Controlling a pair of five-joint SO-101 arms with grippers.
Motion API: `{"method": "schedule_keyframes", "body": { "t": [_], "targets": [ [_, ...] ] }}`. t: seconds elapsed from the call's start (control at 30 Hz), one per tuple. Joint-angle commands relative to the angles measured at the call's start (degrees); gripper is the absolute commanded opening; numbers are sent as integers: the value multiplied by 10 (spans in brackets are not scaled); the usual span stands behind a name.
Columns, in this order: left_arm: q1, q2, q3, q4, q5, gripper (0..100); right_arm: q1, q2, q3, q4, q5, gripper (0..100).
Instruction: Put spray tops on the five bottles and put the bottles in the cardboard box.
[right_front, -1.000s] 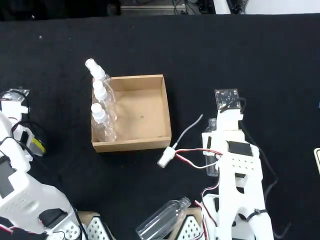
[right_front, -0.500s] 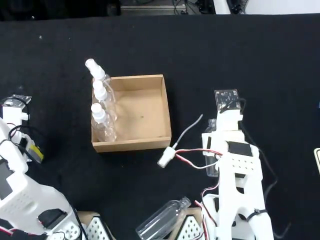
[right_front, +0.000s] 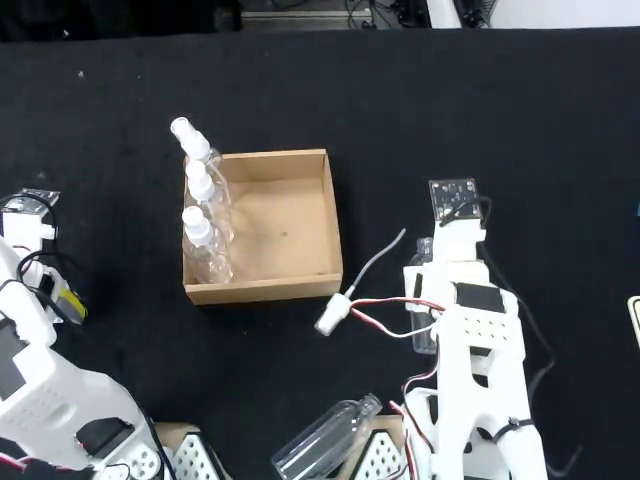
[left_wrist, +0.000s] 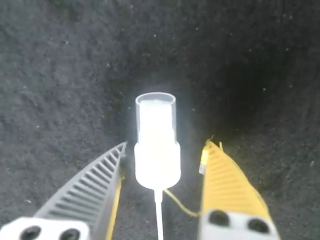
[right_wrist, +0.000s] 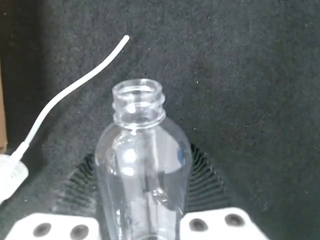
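The left jaws stood open on either side of a spray top (left_wrist: 157, 150) on the tabletop (left_wrist: 60, 60), a gap each side, while the right jaws were closed on an uncapped bottle (right_wrist: 142, 170) (neck bare). Three capped bottles (right_front: 200, 185) stood along the left wall of the cardboard box (right_front: 285, 225). A second spray top (right_front: 333, 315) lay just beside the box's near corner, and an open-necked bottle (right_front: 322, 440) lay at the tabletop's near edge.

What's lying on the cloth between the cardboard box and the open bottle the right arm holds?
A loose spray top with its long tube, seen in the high view between cardboard box and bottle.
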Motion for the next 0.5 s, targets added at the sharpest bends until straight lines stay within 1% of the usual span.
{"method": "schedule_keyframes", "body": {
  "t": [0.0,0.2,0.23,0.37,0.4,0.47],
  "targets": [
    [7,-5,-22,-7,5,209,-6,-29,-3,-9,2,11],
    [14,-5,-18,2,4,203,-5,-29,-3,-9,2,11],
    [14,-5,-14,8,2,184,-5,-29,-3,-9,2,11],
    [15,-11,-4,18,1,40,-5,-29,-3,-9,2,11],
    [15,-11,-5,18,1,26,-5,-29,-3,-9,2,11],
    [14,-11,-6,18,1,34,-5,-29,-3,-8,2,11]
  ]
}}
